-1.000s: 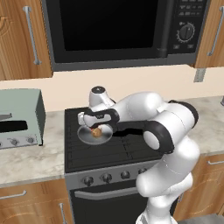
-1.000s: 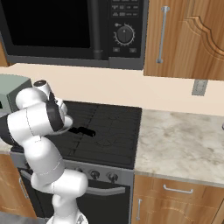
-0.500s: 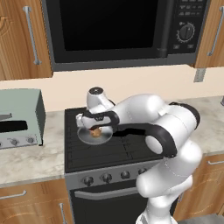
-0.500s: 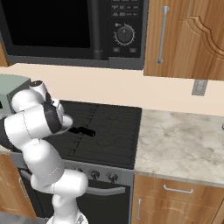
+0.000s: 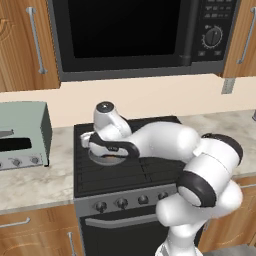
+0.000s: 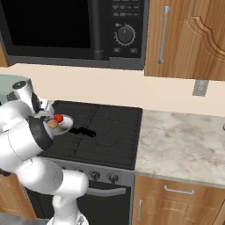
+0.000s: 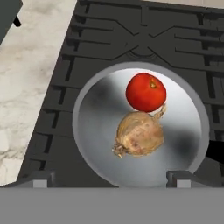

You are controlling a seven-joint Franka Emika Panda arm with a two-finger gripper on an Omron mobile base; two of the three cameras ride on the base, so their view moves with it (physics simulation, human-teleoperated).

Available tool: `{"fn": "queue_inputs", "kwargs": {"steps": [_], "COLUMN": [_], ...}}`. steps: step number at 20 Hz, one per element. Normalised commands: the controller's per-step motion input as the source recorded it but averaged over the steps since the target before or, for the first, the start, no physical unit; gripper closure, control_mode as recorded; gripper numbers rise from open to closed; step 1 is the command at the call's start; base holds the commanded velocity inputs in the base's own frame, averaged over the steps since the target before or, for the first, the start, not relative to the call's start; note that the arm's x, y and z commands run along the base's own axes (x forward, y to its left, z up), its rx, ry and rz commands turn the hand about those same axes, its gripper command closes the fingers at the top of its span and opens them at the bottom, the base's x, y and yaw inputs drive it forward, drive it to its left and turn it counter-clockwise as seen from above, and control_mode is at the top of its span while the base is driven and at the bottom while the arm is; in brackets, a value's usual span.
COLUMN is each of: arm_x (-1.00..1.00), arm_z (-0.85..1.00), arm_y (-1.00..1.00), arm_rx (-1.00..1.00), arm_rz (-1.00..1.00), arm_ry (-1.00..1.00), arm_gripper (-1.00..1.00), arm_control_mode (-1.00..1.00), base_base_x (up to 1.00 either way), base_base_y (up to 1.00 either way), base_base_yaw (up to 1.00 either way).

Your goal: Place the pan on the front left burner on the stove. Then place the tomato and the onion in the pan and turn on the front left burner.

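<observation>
Two vegetables touching in pan [image 7: 94, 127], handle [image 6: 83, 131] toward stove's centre

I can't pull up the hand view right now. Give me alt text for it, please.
Looking down from the hand into a round silver pan on the black stove grate, with a red tomato and a brown onion lying touching each other inside. The open gripper hovers above, fingertips wide apart at the bottom edge, holding nothing; pale marble counter lies left.

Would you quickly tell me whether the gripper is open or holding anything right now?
Gripper: open, holding nothing; its jaws stand wide apart above the pan, where the onion and tomato already lie.
</observation>
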Motion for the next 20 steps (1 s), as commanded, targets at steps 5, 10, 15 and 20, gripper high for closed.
{"fn": "queue_inputs", "kwargs": {"steps": [5,10,15,20], "arm_x": [-0.62,-0.72,-0.72,-0.64], "arm_z": [0.21,0.08,0.06,0.0], "arm_y": [0.19,0.14,0.18,0.2], "arm_rx": [-0.01,0.0,0.0,-0.02], "arm_rz": [0.0,0.0,0.0,0.0], "arm_ry": [-0.07,-0.05,-0.09,-0.14], "arm_gripper": [-1.0,-1.0,-1.0,-1.0], "arm_control_mode": [-1.0,-1.0,-1.0,-1.0], "base_base_x": [0.0,0.0,0.0,0.0], "base_base_y": [0.0,0.0,0.0,0.0], "base_base_yaw": [0.0,0.0,0.0,0.0]}}
